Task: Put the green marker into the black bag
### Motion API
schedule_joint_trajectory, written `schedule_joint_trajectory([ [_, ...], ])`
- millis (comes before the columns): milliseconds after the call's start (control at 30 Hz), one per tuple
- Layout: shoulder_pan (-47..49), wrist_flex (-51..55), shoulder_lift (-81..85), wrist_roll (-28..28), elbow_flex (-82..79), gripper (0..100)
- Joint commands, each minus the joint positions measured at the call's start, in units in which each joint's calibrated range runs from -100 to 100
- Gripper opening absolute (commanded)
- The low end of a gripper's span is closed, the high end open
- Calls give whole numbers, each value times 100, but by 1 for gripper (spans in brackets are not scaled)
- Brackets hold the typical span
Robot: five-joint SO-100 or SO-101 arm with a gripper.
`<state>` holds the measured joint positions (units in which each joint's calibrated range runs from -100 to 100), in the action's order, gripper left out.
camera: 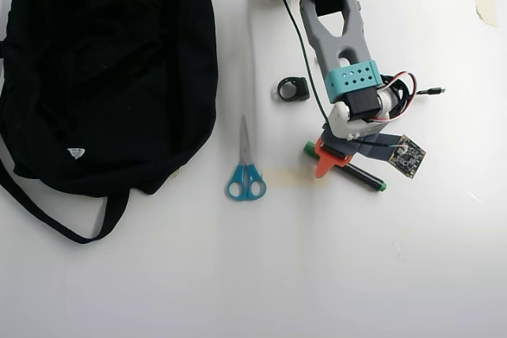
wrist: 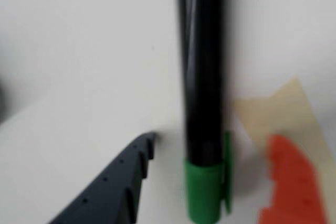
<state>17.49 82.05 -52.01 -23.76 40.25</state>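
Green marker [wrist: 203,129] lying on the white worktop [camera: 396,275], end effector [camera: 337,157] wide open around it, not gripping, black bag [camera: 103,69] far left of the marker

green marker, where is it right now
In the overhead view the green marker lies on the table right of centre, under the gripper, to the right of the blue-handled scissors and far from the black bag.
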Motion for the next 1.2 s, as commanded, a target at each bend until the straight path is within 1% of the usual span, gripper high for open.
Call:
schedule_joint_trajectory([
  [0, 1, -57, 89, -15, 108, 35],
  [233, 69, -40, 31, -47, 539, 35],
  [433, 159, -23, 73, -20, 602, 35],
  [500, 211, -5, 114, -5, 602, 32],
  [633, 301, 3, 122, 16, 764, 22],
  [733, 308, 3, 114, 27, 818, 19],
  [967, 226, 3, 15, 79, 818, 25],
  [1167, 226, 3, 6, 58, 809, 27],
])
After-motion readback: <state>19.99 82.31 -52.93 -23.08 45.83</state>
